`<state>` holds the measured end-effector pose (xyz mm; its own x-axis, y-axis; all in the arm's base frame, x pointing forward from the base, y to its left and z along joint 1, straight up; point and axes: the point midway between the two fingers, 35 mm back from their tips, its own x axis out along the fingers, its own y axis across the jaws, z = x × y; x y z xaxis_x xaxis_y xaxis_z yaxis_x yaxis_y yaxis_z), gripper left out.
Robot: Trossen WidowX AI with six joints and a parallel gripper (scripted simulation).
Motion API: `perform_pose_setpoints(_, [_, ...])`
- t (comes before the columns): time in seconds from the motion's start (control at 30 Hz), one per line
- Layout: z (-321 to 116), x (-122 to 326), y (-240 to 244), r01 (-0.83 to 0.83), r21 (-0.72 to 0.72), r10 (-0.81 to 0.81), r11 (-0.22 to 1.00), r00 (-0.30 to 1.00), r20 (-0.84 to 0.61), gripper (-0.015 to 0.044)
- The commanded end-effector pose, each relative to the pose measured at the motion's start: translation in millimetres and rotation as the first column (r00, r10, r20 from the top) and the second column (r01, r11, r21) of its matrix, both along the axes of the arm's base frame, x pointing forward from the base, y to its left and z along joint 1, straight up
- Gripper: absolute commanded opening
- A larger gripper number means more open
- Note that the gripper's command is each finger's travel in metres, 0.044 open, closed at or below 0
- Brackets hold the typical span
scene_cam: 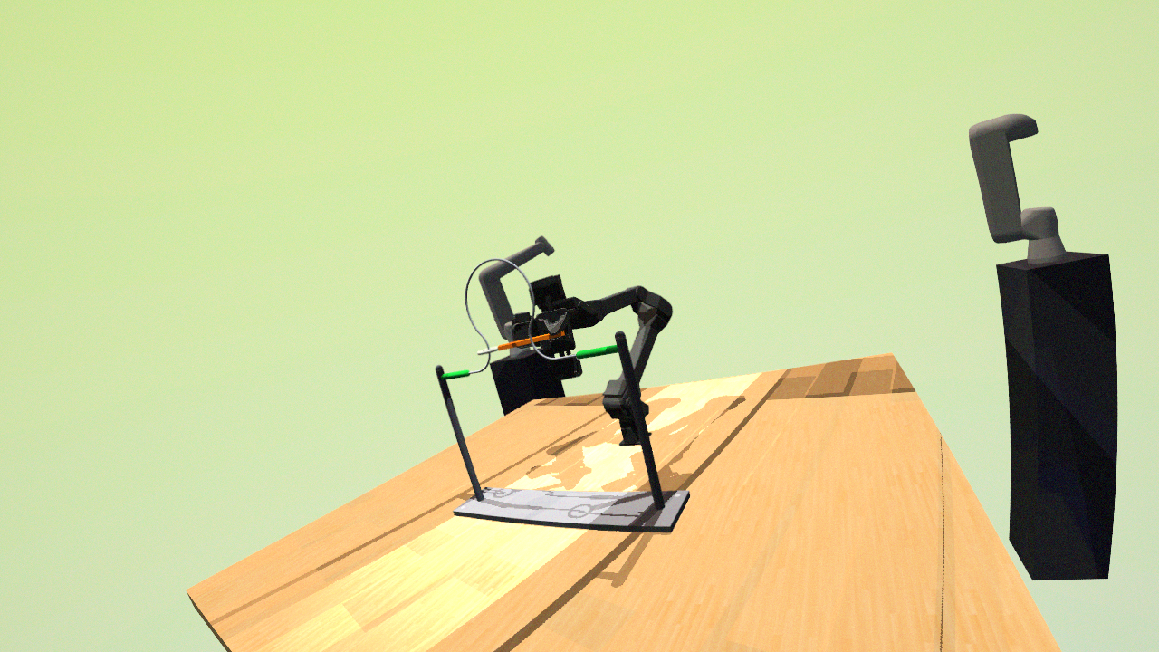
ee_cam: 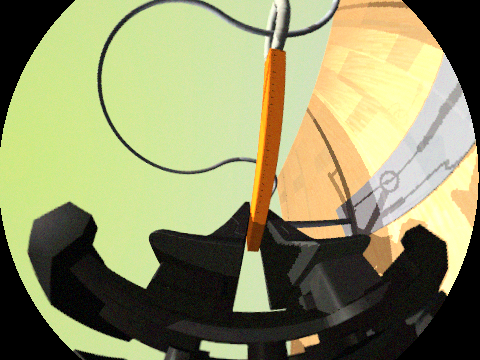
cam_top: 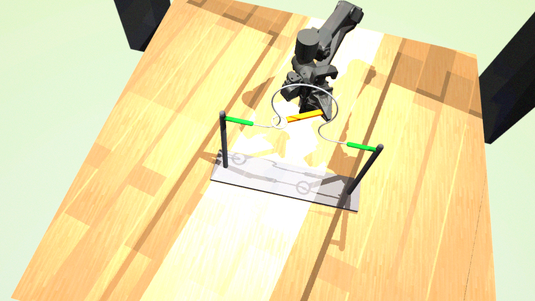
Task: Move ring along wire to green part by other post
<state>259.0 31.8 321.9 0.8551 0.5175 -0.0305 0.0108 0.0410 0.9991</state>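
Note:
The white ring [cam_top: 281, 128] [scene_cam: 486, 350] [ee_cam: 282, 25] is around the grey wire [cam_top: 304, 85] [scene_cam: 500, 259] [ee_cam: 100, 80], at the foot of the loop's left side in the top view, past the left green part [cam_top: 239, 121] [scene_cam: 455, 373]. I cannot tell whether ring and wire touch. My gripper [cam_top: 322, 112] [scene_cam: 559, 333] [ee_cam: 252, 207] is shut on the far end of the orange handle [cam_top: 304, 116] [scene_cam: 522, 341] [ee_cam: 272, 115]. In the top view the handle runs right from the ring, slightly upward in the picture. The right green part [cam_top: 360, 146] [scene_cam: 598, 350] carries no ring.
The left post [cam_top: 224, 142] [scene_cam: 459, 434] and right post [cam_top: 364, 170] [scene_cam: 640, 421] stand on a grey base plate [cam_top: 261, 187] [scene_cam: 526, 516]. The wire's tall loop crosses in front of my arm in the top view, its right side near my fingertips.

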Motion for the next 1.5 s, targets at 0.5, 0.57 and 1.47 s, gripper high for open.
perform_pose_setpoints(0.5, [41.4,-1.2,-2.9,-0.007,0.252,0.009,0.968,1.0,-0.006,-0.015])
perform_pose_setpoints(0.57, [44.9,-1.2,-3.8,-0.008,0.275,0.01,0.961,1.0,-0.008,-0.015])
perform_pose_setpoints(1.47, [85.6,-1.0,-22.7,-0.008,0.494,0.023,0.869,0.999,-0.024,-0.015])
